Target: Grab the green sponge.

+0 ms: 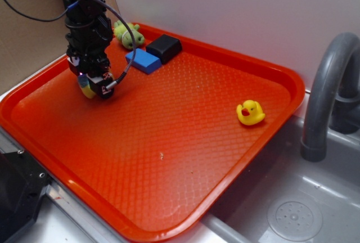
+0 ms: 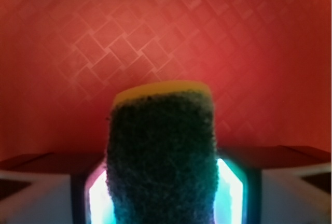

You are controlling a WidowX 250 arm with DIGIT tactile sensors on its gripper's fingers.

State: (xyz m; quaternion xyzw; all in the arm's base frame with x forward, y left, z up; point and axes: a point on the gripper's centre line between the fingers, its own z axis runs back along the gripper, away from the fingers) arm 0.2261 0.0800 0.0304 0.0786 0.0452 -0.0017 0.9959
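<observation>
Broad orange textured plastic tray (image 1: 185, 158) beside a grey metal sink (image 1: 292, 209), white wall behind. At far left, black robot hand (image 1: 94, 87) closed on the small yellow foam sponge with dark grey-green scouring top (image 2: 162, 156) (only a yellow corner visible from outside), just above the tray. Further right: green plush toy (image 1: 128, 34), flat blue block (image 1: 144, 61) touching a black box (image 1: 164, 48), then yellow rubber duck (image 1: 250, 112), well apart.

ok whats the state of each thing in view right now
gripper: shut on the green sponge
green sponge: clamped between the fingers, over the tray
orange tray: flat beside the sink
blue block: lying flat
black box: lying flat
rubber duck: upright
green plush toy: lying against the tray's rim
</observation>
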